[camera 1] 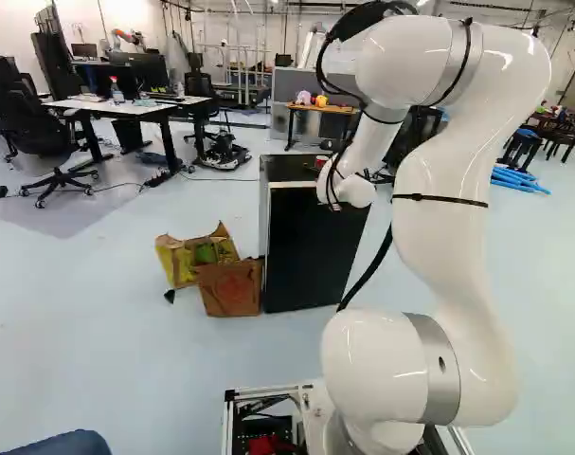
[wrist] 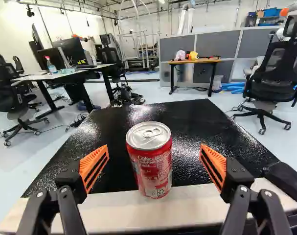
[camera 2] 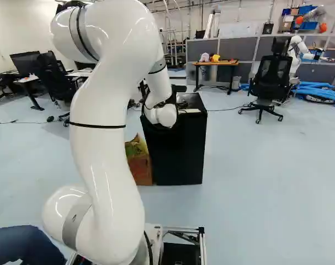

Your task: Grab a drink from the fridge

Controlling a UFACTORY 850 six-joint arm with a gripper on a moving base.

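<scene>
In the right base view my gripper (camera 2: 174,95) is mostly hidden by the arm, over the top of the black fridge (camera 2: 181,149). The wrist view shows the gripper (wrist: 154,164) open, its orange pads well apart. A red drink can (wrist: 155,166) stands upright between the fingers at the front of the fridge top (wrist: 187,117), with a gap on both sides. Part of the can (camera 1: 321,161) shows beside the wrist in the left base view. The fridge's door looks shut; its pale front strip (wrist: 138,210) runs under the gripper.
Against the fridge's side on the floor stand an open brown paper bag (camera 1: 232,287) and a yellow one (camera 1: 178,261). Farther back are a white desk (camera 1: 135,106), an orange-topped table (camera 2: 216,63), an office chair (camera 2: 266,83) and another robot (camera 2: 299,47). A dark-clothed leg (camera 2: 24,245) is close beside the base.
</scene>
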